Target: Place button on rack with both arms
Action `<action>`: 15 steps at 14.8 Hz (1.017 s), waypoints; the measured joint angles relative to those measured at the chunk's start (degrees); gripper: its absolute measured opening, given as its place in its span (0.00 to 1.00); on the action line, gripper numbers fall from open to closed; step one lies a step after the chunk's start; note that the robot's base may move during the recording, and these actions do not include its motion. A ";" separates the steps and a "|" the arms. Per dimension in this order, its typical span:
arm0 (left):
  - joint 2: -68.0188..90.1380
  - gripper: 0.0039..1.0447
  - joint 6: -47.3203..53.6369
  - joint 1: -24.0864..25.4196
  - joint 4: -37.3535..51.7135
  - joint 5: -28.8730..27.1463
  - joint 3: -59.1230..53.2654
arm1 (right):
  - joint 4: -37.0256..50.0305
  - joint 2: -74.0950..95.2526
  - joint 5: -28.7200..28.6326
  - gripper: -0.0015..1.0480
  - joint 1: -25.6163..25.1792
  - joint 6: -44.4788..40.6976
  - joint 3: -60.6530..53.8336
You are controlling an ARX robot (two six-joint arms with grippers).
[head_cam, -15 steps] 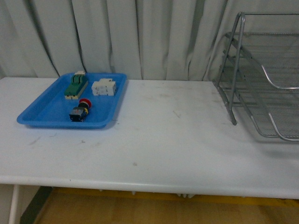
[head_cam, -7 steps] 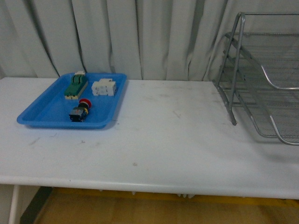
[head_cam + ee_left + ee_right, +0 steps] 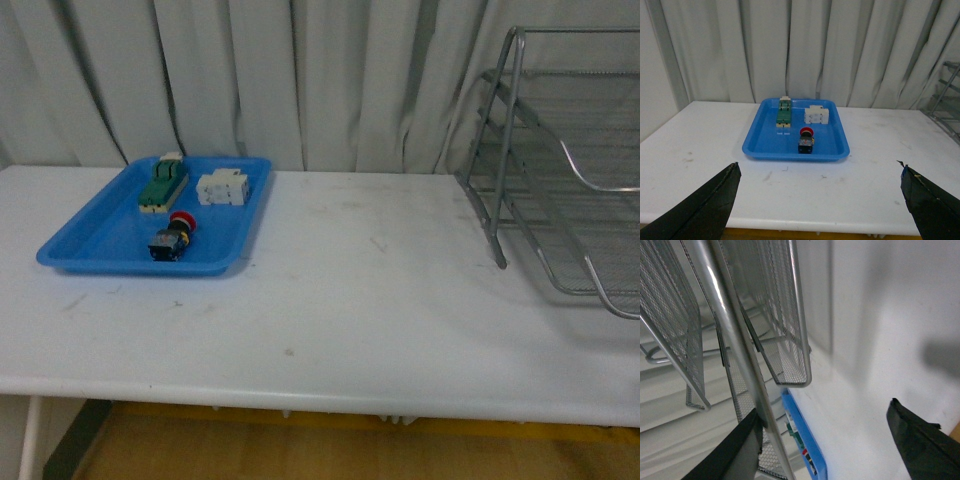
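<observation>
A small push button (image 3: 172,240) with a red mushroom cap and a black-and-blue body is lying in a tray, while both sets of fingers are hanging released and empty.

The button is lying on its side in the near part of the shallow blue plastic tray (image 3: 90,240), which is sitting toward the far left corner of the white bench (image 3: 370,300). The silver three-tier wire-mesh rack (image 3: 510,130) is standing at the bench's far right corner, well apart from the tray. The left fingers (image 3: 710,205) are gaping wide, facing the tray. The right fingers (image 3: 920,445) are spreading apart just beside the rack's tubular frame.
</observation>
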 joint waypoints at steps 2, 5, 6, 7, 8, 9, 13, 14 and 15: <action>0.00 0.94 0.00 0.00 0.00 0.00 0.00 | -0.35 -1.16 -0.87 0.88 0.04 0.13 -1.27; 0.00 0.94 0.00 0.00 0.00 0.00 0.00 | -0.37 -4.55 -1.09 0.93 0.00 0.44 -2.91; 0.00 0.94 0.02 0.00 0.00 0.02 0.00 | -0.37 -6.67 -1.16 0.94 -0.42 0.94 -3.58; 0.00 0.94 0.00 0.00 0.00 0.00 0.00 | -0.37 -9.35 -1.18 0.94 -1.25 1.60 -4.46; 0.00 0.94 0.00 0.00 0.00 0.00 0.00 | -0.37 -11.76 -1.33 0.94 -2.23 2.16 -5.42; 0.00 0.94 0.00 0.00 0.00 0.02 0.00 | -0.35 -14.08 -1.62 0.94 -3.10 2.56 -6.54; 0.00 0.94 0.02 0.13 0.02 0.02 0.00 | -41.99 -66.36 9.84 0.63 0.55 -36.85 -15.47; 0.00 0.94 0.02 0.09 0.02 0.02 0.00 | -49.70 -84.91 12.63 0.49 3.30 -55.71 -15.63; 0.00 0.94 0.02 0.09 0.02 0.00 0.00 | -52.19 -91.58 14.05 0.41 5.07 -64.39 -16.15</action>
